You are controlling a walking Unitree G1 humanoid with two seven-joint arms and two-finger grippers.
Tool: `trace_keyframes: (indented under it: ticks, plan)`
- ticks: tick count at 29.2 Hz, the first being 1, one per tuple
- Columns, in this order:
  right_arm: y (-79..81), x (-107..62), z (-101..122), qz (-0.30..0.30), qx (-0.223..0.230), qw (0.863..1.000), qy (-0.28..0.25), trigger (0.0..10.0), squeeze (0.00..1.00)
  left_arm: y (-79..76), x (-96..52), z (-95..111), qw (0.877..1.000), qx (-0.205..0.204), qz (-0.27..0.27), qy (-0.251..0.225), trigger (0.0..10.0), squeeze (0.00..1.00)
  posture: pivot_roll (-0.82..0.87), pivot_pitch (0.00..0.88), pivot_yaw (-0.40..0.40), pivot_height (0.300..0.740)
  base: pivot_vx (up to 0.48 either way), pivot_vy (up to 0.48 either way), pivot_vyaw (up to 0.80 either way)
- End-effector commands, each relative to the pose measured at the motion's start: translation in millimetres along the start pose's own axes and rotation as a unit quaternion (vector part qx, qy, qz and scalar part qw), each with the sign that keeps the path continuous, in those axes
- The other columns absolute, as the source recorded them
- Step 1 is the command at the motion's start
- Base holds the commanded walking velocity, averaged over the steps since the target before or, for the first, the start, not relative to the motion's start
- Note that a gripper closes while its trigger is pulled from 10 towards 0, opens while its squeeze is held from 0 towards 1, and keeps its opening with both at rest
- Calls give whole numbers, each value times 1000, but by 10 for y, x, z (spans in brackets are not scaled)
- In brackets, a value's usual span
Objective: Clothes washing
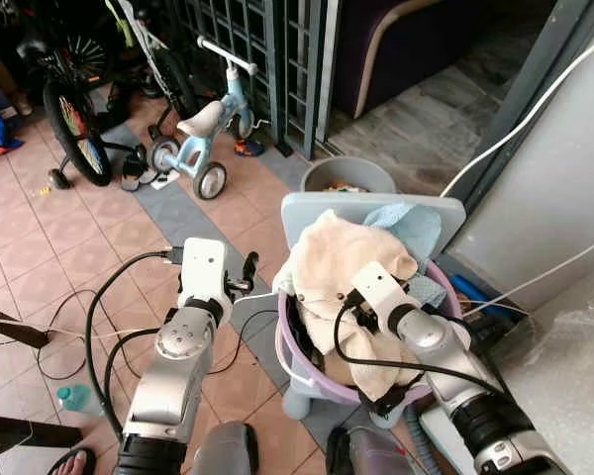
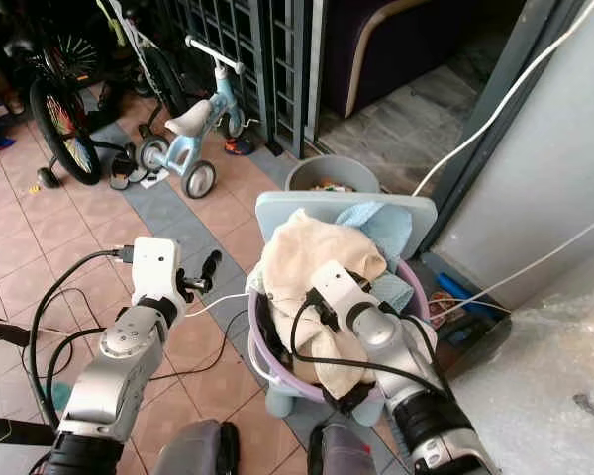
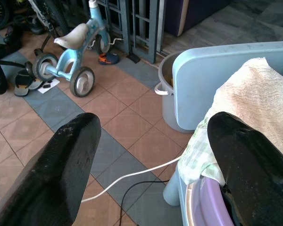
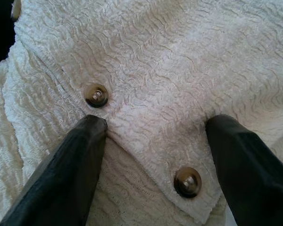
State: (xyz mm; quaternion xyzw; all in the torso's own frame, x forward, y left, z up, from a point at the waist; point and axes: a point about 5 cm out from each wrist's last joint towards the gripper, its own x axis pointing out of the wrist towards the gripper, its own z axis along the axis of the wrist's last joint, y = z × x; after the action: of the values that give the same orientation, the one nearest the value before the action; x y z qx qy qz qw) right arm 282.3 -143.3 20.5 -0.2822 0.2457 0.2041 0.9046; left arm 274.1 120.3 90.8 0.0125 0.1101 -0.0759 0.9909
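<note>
We stand on a tiled floor [image 1: 40, 237]. Our right gripper [image 4: 153, 136] presses spread fingers on the cream garment [image 1: 342, 262] heaped in the purple basket [image 1: 312, 371]. Our left gripper [image 3: 151, 155] hangs released beside it. Beyond, a grey bucket [image 1: 348, 176] and a tricycle [image 1: 203, 139]

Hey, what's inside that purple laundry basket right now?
A cream textured garment with snap buttons is heaped on top, a light blue cloth behind it. The right gripper is open against the cream fabric. Dark cloth shows beneath, at the basket's edge.
</note>
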Motion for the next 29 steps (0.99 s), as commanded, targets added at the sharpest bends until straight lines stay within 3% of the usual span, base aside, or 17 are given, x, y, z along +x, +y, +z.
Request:
trace_keyframes:
  ticks: [1, 2, 11, 29]
  plan:
    - [-53, -5, 2, -17, -8, 1000, 5, 706, 0, -4, -1, -2, 1000, 5, -1, 3, 10000, 0, 22, 116, 31, 740, 0, 0, 0]
    - [-87, -15, -13, -19, -11, 1000, 11, 0, 0, -9, 3, -1, 1000, 5, -3, 4, 10000, 0, 14, 117, 30, 740, 0, 0, 0]
    - [-178, -54, -130, -42, 4, 999, 12, 0, 0, -13, 21, -6, 1000, 6, -1, 4, 10000, 0, 4, 118, 22, 740, 0, 0, 0]
    - [-72, -16, -176, 13, 4, 1000, 27, 0, 0, 7, 15, -21, 1000, 4, 8, 5, 10000, 0, 9, 118, 7, 740, 0, 0, 0]
